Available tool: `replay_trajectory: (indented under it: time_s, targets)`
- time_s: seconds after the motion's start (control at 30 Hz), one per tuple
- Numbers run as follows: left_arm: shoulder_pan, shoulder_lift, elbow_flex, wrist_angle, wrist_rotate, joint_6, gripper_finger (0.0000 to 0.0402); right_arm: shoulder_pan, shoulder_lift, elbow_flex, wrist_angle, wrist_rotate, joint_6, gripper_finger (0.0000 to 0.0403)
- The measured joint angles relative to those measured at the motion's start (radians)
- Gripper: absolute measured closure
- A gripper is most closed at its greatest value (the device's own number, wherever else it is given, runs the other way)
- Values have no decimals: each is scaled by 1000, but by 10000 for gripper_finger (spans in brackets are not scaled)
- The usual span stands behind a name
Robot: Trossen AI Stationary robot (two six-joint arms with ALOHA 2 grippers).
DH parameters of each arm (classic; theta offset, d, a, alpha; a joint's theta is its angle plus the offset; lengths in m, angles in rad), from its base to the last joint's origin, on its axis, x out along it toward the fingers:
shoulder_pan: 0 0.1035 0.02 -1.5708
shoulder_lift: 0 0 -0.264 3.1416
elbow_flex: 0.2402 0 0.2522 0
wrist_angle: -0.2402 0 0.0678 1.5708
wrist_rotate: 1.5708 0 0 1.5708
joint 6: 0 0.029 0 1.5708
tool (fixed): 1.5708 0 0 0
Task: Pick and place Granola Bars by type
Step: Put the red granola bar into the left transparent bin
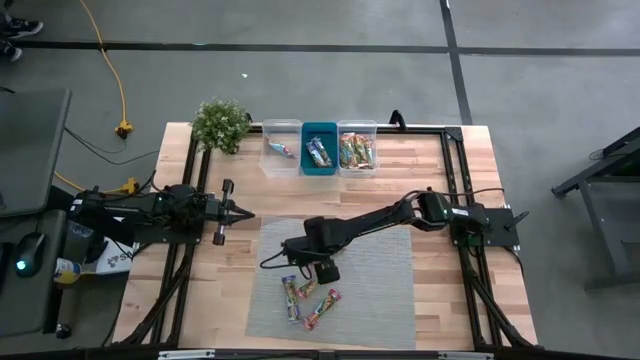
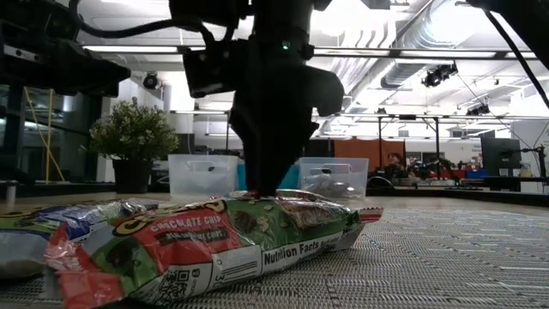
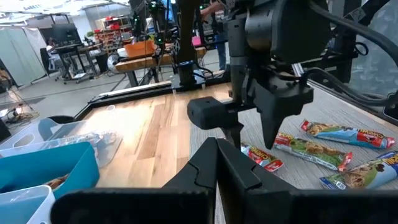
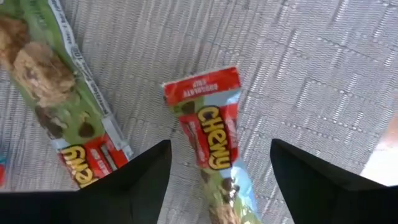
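on the grey mat (image 1: 380, 270) at about six o'clock of the table, four loose bars (image 1: 308, 298) lie in a small cluster, one with a red end (image 4: 208, 121) and a green one (image 4: 53, 81) beside it. the right gripper (image 4: 217, 171) hangs just above the red-ended bar, jaws spread wide on either side of it and holding nothing. more bars already sit in the three bins (image 1: 319, 148) at twelve o'clock. the left gripper (image 1: 240, 213) waits at nine o'clock; whether it is open i cannot tell. the bars look light, with crinkly, slick foil over a firmish core, so they will likely slide or twist. best taken across the narrow middle, not by the flat sealed ends.
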State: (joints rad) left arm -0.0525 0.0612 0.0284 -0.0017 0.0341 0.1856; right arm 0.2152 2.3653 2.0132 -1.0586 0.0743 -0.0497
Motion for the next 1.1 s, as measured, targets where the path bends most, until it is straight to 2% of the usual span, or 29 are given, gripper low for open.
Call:
replay_trajectory:
  time_s: [0.4,0.87,1.1]
  targets:
    - [0,0,0,0,0,0,401,0,25,-1,8,-7,-63,182]
    - [0,0,0,0,0,0,401,-1,26,0,-17,-52,-63,266]
    - [0,0,0,0,0,0,401,-1,26,0,-21,-53,-61,295]
